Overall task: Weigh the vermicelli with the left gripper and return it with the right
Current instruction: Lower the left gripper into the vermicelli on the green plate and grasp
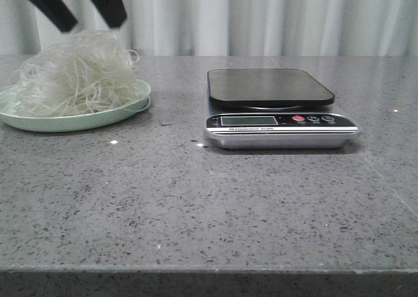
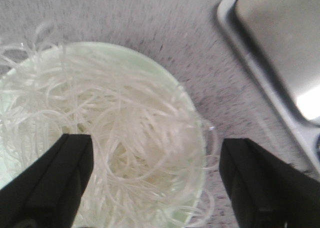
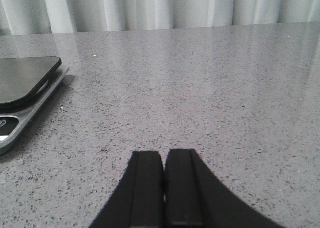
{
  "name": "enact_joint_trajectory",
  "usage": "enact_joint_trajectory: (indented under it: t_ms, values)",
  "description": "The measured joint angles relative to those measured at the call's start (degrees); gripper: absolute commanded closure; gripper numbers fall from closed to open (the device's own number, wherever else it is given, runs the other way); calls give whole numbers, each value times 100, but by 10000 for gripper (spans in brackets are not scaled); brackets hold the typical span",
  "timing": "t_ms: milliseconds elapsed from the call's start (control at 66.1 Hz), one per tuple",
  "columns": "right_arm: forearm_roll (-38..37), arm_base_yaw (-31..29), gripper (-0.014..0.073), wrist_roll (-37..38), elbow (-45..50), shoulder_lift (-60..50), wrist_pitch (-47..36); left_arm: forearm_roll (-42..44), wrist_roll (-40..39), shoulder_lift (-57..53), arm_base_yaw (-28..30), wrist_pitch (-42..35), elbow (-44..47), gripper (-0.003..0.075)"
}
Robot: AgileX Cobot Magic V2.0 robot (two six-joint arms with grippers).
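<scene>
The vermicelli (image 1: 72, 72) is a fluffy whitish tangle heaped on a pale green plate (image 1: 85, 121) at the far left of the table. My left gripper (image 1: 88, 13) hangs open just above the heap, its black fingers (image 1: 108, 3) spread wide. In the left wrist view the vermicelli (image 2: 125, 138) lies between the two open fingers (image 2: 50, 183) without touching them. The kitchen scale (image 1: 277, 108), with a dark weighing plate and a silver base, stands empty at mid table. My right gripper (image 3: 165, 160) is shut and empty, low over bare table to the right of the scale (image 3: 25, 87).
The grey speckled table (image 1: 209, 199) runs to a front edge at the bottom of the front view. A pale curtain (image 1: 261, 16) hangs behind it. The scale's corner (image 2: 280, 52) shows close beside the plate (image 2: 150, 62) in the left wrist view.
</scene>
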Motion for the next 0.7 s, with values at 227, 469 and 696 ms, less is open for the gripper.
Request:
enact_joint_trajectory:
  t_ms: [227, 469, 696]
  values:
    - [0, 0, 442, 0, 0, 0, 0, 629, 25, 464, -128, 44, -30, 158]
    - [0, 0, 442, 0, 0, 0, 0, 704, 34, 646, -128, 135, -46, 412]
    - [0, 0, 442, 0, 0, 0, 0, 716, 34, 646, -128, 148, -55, 576]
